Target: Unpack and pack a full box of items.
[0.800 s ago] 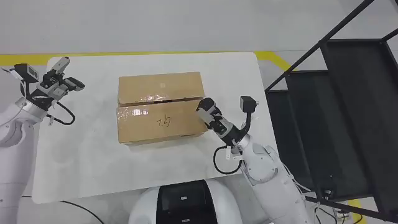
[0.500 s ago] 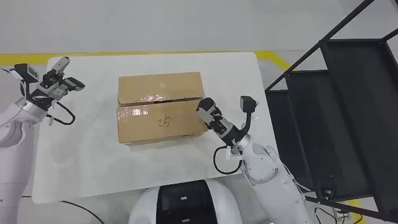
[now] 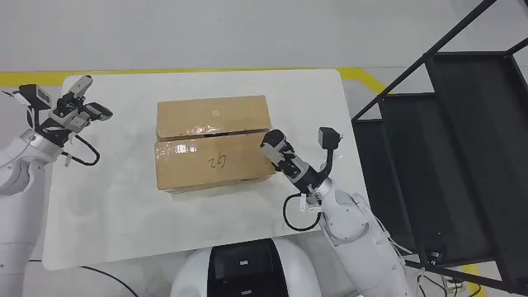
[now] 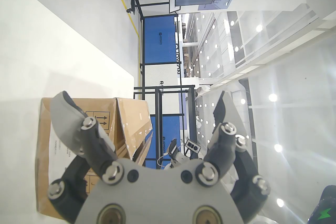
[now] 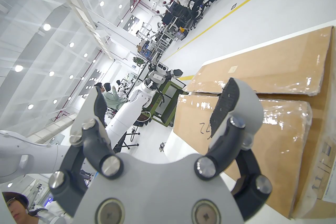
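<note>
Box (image 3: 213,144) sits central on your worktop (image 3: 124,214), long axis running side to side. Your right claw (image 3: 272,148), open and empty, is at its right end; left claw (image 3: 89,99), open too, hangs well apart.

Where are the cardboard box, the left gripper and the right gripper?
cardboard box (image 3: 216,153): top view, on its nearer top flap.
left gripper (image 4: 141,101): left wrist view, midway between its open fingertips.
right gripper (image 5: 162,92): right wrist view, midway between its open fingertips.
</note>
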You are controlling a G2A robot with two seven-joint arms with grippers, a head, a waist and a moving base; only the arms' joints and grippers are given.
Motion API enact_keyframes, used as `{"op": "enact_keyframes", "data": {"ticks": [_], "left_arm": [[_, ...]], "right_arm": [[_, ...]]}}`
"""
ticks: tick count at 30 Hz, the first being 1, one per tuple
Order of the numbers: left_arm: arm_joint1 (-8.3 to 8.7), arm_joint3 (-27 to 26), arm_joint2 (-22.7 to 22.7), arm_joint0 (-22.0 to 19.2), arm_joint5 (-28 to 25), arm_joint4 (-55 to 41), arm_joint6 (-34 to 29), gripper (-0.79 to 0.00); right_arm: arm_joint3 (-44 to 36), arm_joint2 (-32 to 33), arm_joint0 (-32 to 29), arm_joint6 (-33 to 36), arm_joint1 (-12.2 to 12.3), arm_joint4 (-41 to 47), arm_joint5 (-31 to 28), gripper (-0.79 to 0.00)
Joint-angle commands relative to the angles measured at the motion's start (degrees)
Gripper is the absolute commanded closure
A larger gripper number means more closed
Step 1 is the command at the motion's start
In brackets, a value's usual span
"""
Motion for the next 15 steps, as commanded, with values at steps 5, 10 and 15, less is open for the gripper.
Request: {"op": "enact_keyframes", "data": {"ticks": [5, 10, 15], "left_arm": [[-0.06, -0.65, 0.04, 0.14, -0.28, -0.35, 0.14, -0.785], [0.53, -2.53, -0.59, 0.92, -2.71, 2.47, -7.26, -0.785], [1.68, -2.50, -2.12, 1.79, -5.26, 4.88, -20.16, -0.785]], "right_arm": [[0.11, 0.12, 0.17, 0.72, 0.09, -0.88, 0.63, -0.785], [1.25, 2.40, 1.99, 8.97, 1.10, 0.83, -0.31, -0.785], [4.41, 7.25, 5.09, 25.55, 2.92, 10.14, 0.26, -0.785]]}}
